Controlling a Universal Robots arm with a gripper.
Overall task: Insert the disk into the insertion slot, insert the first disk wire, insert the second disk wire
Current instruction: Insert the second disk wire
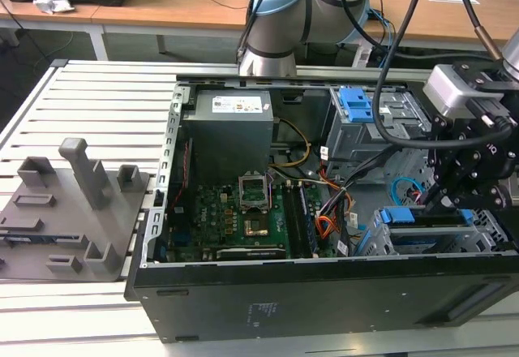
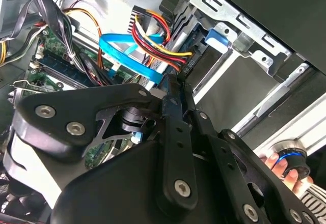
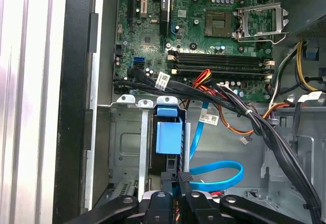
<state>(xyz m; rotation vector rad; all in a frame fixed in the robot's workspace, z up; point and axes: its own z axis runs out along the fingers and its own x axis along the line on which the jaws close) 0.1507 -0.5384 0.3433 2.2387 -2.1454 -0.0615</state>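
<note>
Going from the exterior view's left toward its right, a grey fixture plate (image 1: 69,215) with upright blocks lay on the slatted surface (image 1: 97,97), well apart from the gripper; the open computer case (image 1: 324,292) came next, with its power supply (image 1: 229,134) and motherboard (image 1: 243,219) also far from the gripper, and an orange-red-black wire bundle (image 1: 328,223) nearer to it. The taller cage with the blue latch (image 1: 357,105) stood beyond the gripper. At the exterior view's right the gripper (image 1: 464,195) hung just over the insertion slot (image 1: 434,239), where the disk (image 1: 426,217) sat in its blue caddy, apparently already seated. In the first wrist view the second disk wire (image 3: 216,175) curled just ahead of the gripper (image 3: 181,196), and its fingers were drawn narrow, seemingly closed on a small dark plug (image 3: 184,176), though what that plug belonged to could not be told. In the second wrist view the coloured first disk wire (image 2: 153,35) ran to a connector just beyond the fingertips. Judging by this, 1 wire was being worked, and doing it well would call for keeping the plug square to the disk's socket, pressing straight, and keeping loose cables out of the way.
</note>
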